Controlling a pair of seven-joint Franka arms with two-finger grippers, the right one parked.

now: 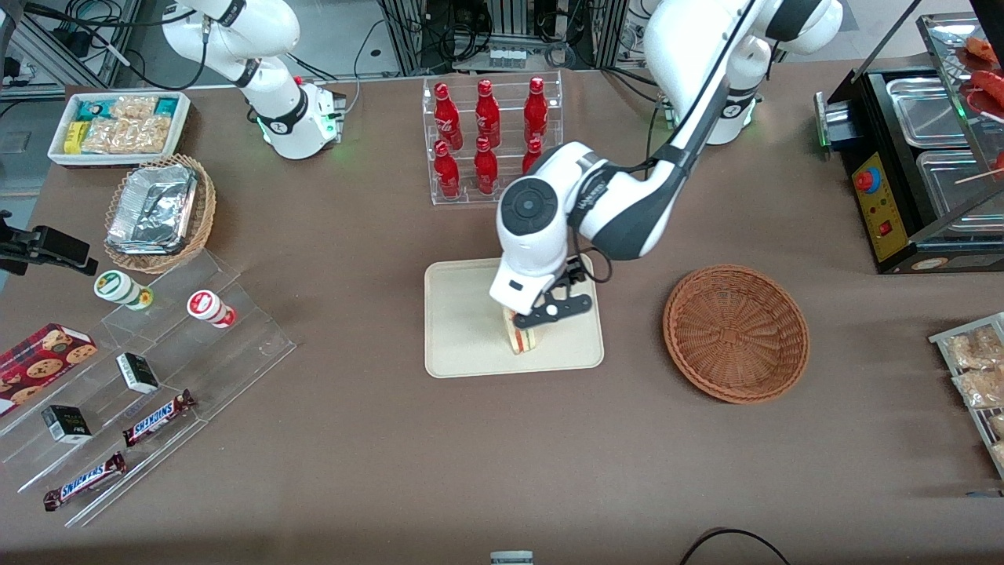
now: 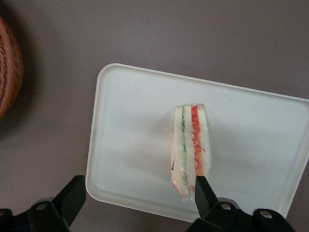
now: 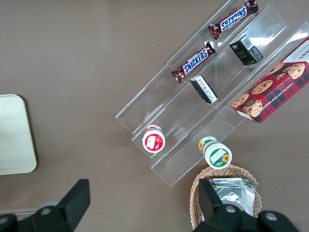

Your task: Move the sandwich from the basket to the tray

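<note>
The sandwich [image 1: 522, 339] [image 2: 190, 145] stands on its edge on the cream tray [image 1: 463, 314] [image 2: 135, 121], its red and green filling layers facing up. My gripper [image 1: 541, 314] [image 2: 139, 182] hangs well above it, open wide. One finger [image 2: 203, 191] is nearer the sandwich's end, and the other finger [image 2: 73, 193] is well apart, still over the tray. Nothing is held. The reddish-brown basket [image 1: 736, 333] [image 2: 9, 63] sits beside the tray toward the working arm's end of the table and has nothing in it.
A clear rack of red bottles [image 1: 490, 141] stands farther from the front camera than the tray. A stepped acrylic shelf [image 1: 157, 377] with snacks, a tan basket of foil trays [image 1: 161, 212] and a white snack box [image 1: 118, 125] lie toward the parked arm's end. A black cooker [image 1: 918, 165] sits at the working arm's end.
</note>
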